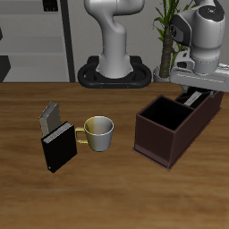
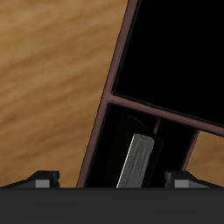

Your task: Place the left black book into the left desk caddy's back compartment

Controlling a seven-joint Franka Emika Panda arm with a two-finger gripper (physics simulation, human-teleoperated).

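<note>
Book first: the left black book [image 2: 140, 159] is inside the back compartment [image 2: 118, 153] of the left desk caddy [image 1: 161, 134]. In the wrist view you see it from above, white page edges up, leaning a little between the compartment's walls. In the exterior view only a pale strip of it shows under the gripper [image 1: 193, 93]; there you cannot tell how deep it sits.

The gripper hangs directly above this narrow compartment, at the caddy's far end. Its two fingers [image 2: 40, 180] are spread wide, one on each side of the book, and they do not touch it, so the pincer is released and holds nothing.

You have one caddy on the table. Its big square section [image 1: 163, 114] is nearer the table's front edge and looks dark inside.

Well apart from the caddy you can count three more things. One second black book [image 1: 59, 147] stands upright at the left, about midway back on the table. One smaller grey book [image 1: 50, 116] stands just behind it, farther back. One mug [image 1: 98, 132] stands between the books and the caddy, with its handle turned toward the black book.
</note>
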